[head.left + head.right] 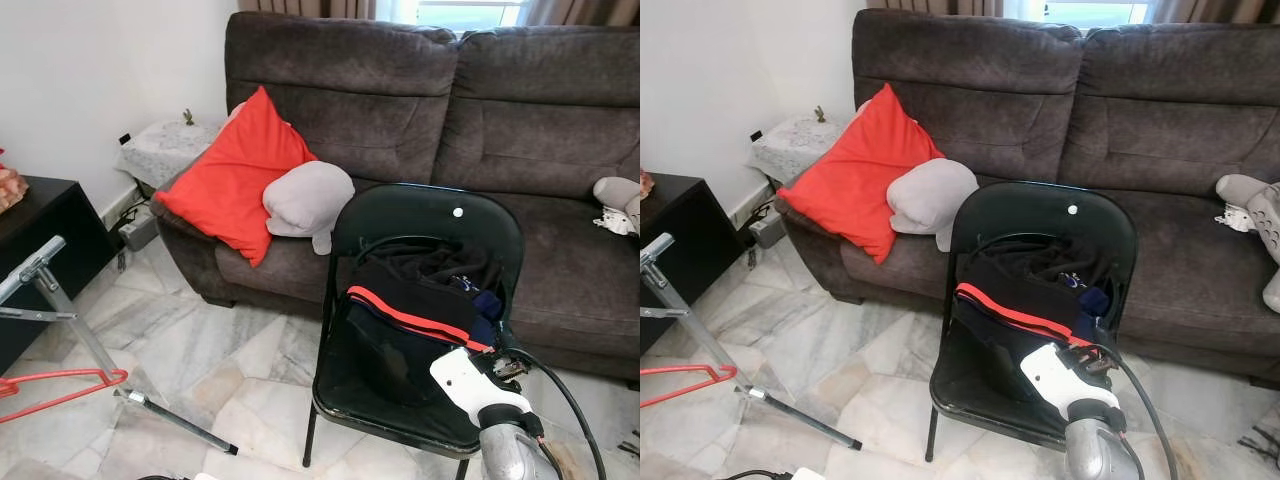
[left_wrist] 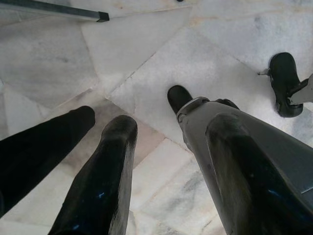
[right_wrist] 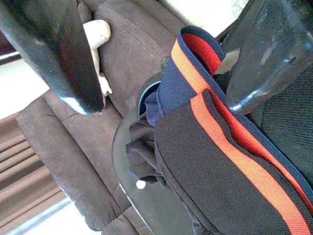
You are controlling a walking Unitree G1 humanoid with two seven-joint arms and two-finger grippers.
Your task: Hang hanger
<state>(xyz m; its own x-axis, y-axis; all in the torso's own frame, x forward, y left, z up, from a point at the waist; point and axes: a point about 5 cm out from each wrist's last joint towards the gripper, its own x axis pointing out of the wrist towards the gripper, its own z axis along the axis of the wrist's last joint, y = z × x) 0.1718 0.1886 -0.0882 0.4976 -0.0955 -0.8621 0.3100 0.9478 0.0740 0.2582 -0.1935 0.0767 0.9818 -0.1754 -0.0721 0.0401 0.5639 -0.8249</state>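
Red plastic hanger [image 1: 60, 385] lies at the far left of the scene, low by the marble floor [image 1: 230, 360], next to the slanted metal leg of a rack [image 1: 60, 300]; whether it hangs on a rack member or rests on the floor cannot be told. No garment is on it.

Step in hand: approach to the clothing, judged from position. The right gripper [image 3: 161, 63] is extended over the seat of the black folding chair [image 1: 420, 215], which stands in front of the brown sofa [image 1: 480, 110]. Its fingers [image 3: 58, 54] are spread apart and released, with nothing between them. Directly ahead of them is the dark garment with an orange-red stripe [image 3: 230, 161], folded in a heap on the seat.

The left gripper [image 2: 151, 147] hangs idle, pointing down at the floor tiles; its fingers are parted and hold nothing.

Next move, as a judgement:
1. The hanger is well apart from the chair and to the left, so the left arm is the nearer one for it.
2. Reaching it likely calls for a turn or step toward the rack.
3. The grip should close on the hanger's frame, leaving the hook free.

A red cushion [image 1: 235, 175] and a grey pillow [image 1: 305, 195] on the sofa are not involved.
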